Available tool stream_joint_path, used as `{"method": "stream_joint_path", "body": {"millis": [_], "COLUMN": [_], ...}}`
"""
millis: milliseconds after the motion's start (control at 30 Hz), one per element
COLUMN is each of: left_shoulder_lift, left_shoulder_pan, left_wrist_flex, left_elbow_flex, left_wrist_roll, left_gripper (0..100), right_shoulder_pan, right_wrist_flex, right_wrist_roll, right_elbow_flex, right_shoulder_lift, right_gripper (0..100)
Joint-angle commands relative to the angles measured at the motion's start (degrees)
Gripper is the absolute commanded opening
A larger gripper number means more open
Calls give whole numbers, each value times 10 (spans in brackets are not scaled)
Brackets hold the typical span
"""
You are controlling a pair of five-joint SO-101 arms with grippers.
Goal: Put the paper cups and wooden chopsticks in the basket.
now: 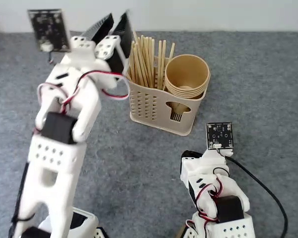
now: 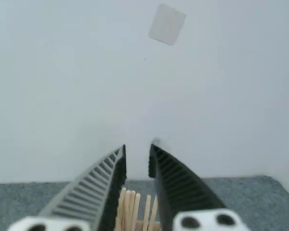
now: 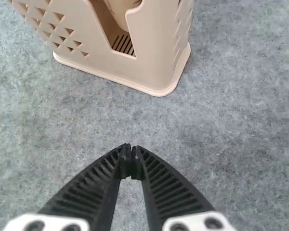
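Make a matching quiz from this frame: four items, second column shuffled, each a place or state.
Column one
1. paper cups
2. wooden chopsticks
3. left gripper
4. right gripper

Column two
A. jaws shut, over bare carpet in front of the basket
B. nested in the basket's compartment with the cut-out front
C. jaws apart, close to the wooden chopsticks' tips
D. standing on end in the basket's perforated compartment

Pairs: 1-B, 2-D, 3-C, 4-A
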Motion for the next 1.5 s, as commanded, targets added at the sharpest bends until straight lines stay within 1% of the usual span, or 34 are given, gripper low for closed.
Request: {"method": "stream_joint_path", "body": {"millis": [0, 133, 267, 433, 600, 733, 833, 1000, 1133, 1267, 1300, 1467], "left_shoulder_lift": [-62, -113, -193, -331, -477, -585, -648, -734, -746, -744, -744, -741], "left_shoulder_pan": [1, 1, 1, 1, 1, -1, -24, -73, -98, -106, -106, -105], "left_wrist_flex": [63, 135, 164, 143, 88, 81, 84, 82, 82, 83, 84, 88], "left_elbow_flex": [-2, 24, 89, 238, 409, 522, 589, 712, 764, 801, 814, 870], "left_wrist_roll": [-4, -4, -4, -6, -61, -65, -65, -65, -66, -66, -66, -66], "left_gripper": [13, 13, 13, 13, 13, 13, 13, 13, 13, 13, 13, 13], "right_shoulder_pan": [7, 8, 8, 8, 9, 9, 15, 72, 79, 79, 79, 80], "right_wrist_flex": [4, 2, 0, 0, -1, -1, -2, -37, -43, -42, -43, -43], "right_wrist_roll": [-6, -6, -6, -6, -5, -5, -5, -8, -44, -41, -37, 32], "right_elbow_flex": [-3, -3, -3, -3, -4, -4, -7, 3, 35, 76, 83, 122], "right_shoulder_lift": [-7, -7, -7, -7, -7, -7, -7, -22, -78, -144, -142, -137], "right_gripper": [9, 9, 9, 9, 9, 9, 9, 9, 8, 8, 8, 8]}}
